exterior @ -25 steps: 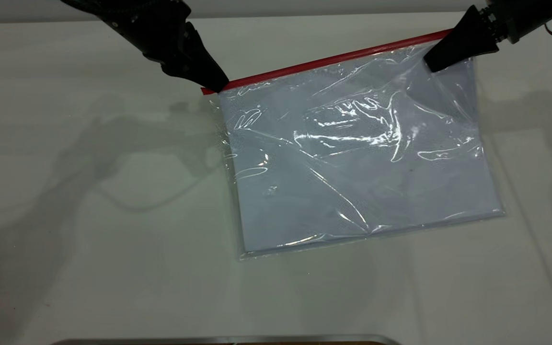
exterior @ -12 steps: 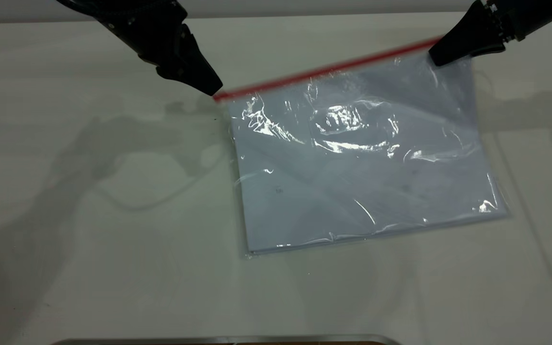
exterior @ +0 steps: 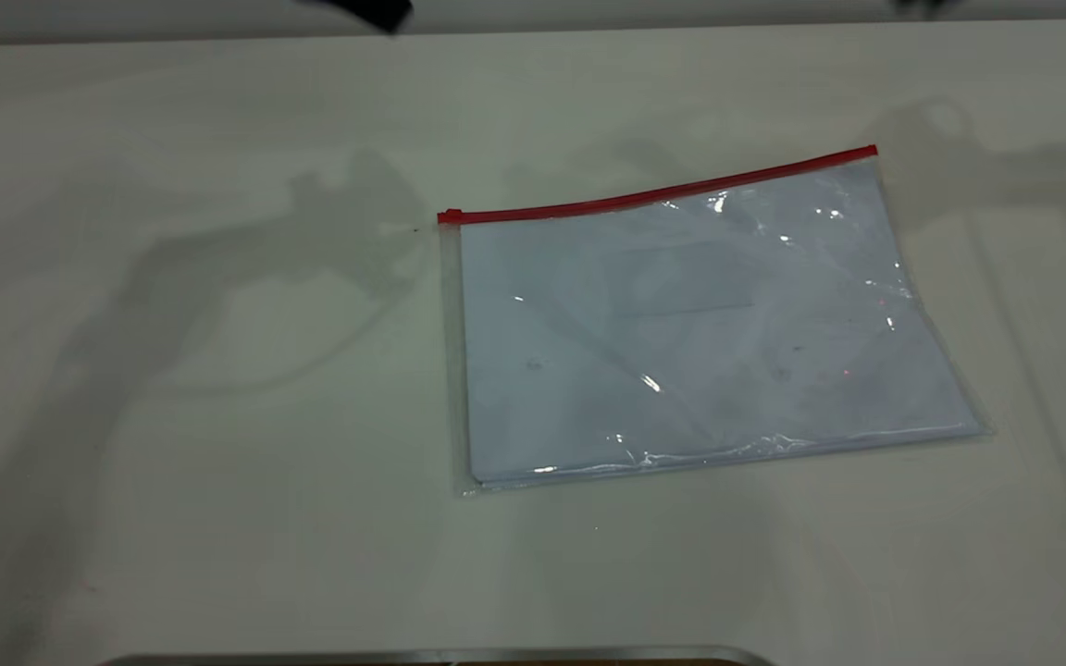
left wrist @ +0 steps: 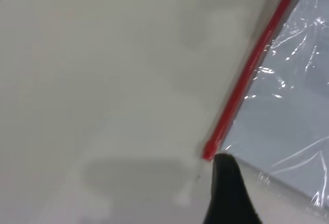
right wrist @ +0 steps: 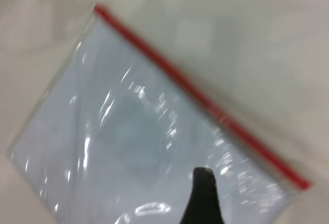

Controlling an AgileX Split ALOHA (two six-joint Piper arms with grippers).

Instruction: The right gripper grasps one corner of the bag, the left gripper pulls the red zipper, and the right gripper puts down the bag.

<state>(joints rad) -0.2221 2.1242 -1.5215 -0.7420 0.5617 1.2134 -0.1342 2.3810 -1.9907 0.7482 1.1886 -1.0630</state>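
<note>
Now I see the bag (exterior: 700, 324) lying flat on the table (exterior: 218, 518), red zipper (exterior: 658, 193) far-side, both grippers lifted clear; left gripper (left wrist: 230, 193) and right gripper (right wrist: 203, 198) show only in wrist views, both open.

Pale off-white table (exterior: 218, 518). Clear bag (exterior: 700, 342) lies flat on it, right of centre, holding white paper; red zipper (exterior: 658, 194) along its 12 o'clock edge.

- Bag (exterior: 700, 333): clear, crinkly plastic pouch with white sheets inside; flat on the tabletop (exterior: 218, 518), right of centre, slightly skewed, free of any grip.
- Red zipper (exterior: 658, 194): thin strip along the far long edge, rising toward the right, small slider at the left end.
</note>
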